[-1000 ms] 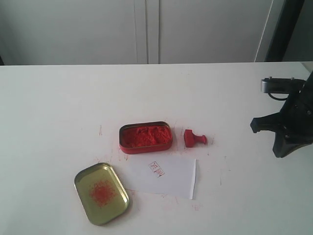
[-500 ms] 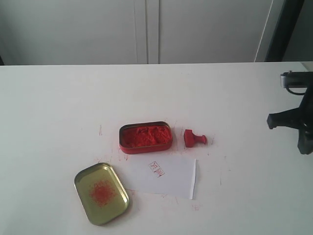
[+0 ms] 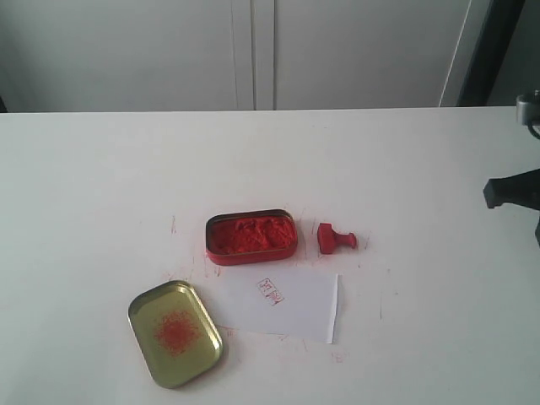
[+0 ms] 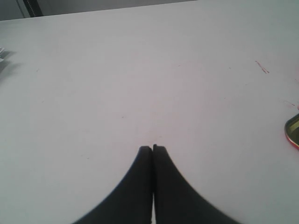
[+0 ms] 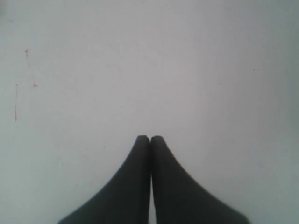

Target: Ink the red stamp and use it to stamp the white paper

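The red stamp (image 3: 336, 238) lies on its side on the table, just right of the open red tin of ink paste (image 3: 251, 235). In front of both lies the white paper (image 3: 281, 299), bearing a small red print. My right gripper (image 5: 150, 138) is shut and empty over bare tabletop; in the exterior view only part of the right arm (image 3: 516, 191) shows at the right edge, far from the stamp. Shut and empty too, my left gripper (image 4: 153, 148) hovers over bare table and does not appear in the exterior view.
A gold lid (image 3: 175, 332) with a red smudge lies front left of the paper; its edge (image 4: 292, 132) shows in the left wrist view. Faint red streaks mark the white table (image 3: 101, 194). Grey cabinet doors stand behind the table.
The right arm has drawn back to the right, almost leaving the exterior view. Stamp, tin, paper and lid have stayed put.
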Controlling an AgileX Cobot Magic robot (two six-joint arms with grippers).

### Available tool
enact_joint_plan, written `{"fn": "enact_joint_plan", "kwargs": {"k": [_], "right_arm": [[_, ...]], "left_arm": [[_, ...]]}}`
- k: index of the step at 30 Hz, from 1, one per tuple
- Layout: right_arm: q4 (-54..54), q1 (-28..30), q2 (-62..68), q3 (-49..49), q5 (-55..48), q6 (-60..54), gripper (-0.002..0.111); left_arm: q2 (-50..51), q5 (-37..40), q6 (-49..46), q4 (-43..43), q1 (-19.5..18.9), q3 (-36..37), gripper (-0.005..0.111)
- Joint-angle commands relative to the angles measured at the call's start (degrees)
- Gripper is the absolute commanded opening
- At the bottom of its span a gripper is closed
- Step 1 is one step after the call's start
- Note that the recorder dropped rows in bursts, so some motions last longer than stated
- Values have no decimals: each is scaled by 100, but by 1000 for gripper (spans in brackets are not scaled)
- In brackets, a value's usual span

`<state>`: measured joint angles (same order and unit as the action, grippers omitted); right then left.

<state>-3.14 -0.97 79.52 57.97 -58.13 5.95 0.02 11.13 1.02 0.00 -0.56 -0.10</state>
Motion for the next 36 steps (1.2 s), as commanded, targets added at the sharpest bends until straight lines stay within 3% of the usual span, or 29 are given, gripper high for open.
{"fn": "enact_joint_plan", "kwargs": {"k": [1, 23, 36], "right_arm": [[-33, 35, -536, -223, 281, -17, 0], [473, 35, -3950, -1736, 2036, -730, 0], [520, 35, -4778, -2246, 2630, -1064, 0]], "left_arm": [[-2, 0, 22, -33, 16, 10, 0], [-2, 0, 22, -33, 16, 10, 0], [-2, 0, 22, -33, 16, 10, 0]]}}
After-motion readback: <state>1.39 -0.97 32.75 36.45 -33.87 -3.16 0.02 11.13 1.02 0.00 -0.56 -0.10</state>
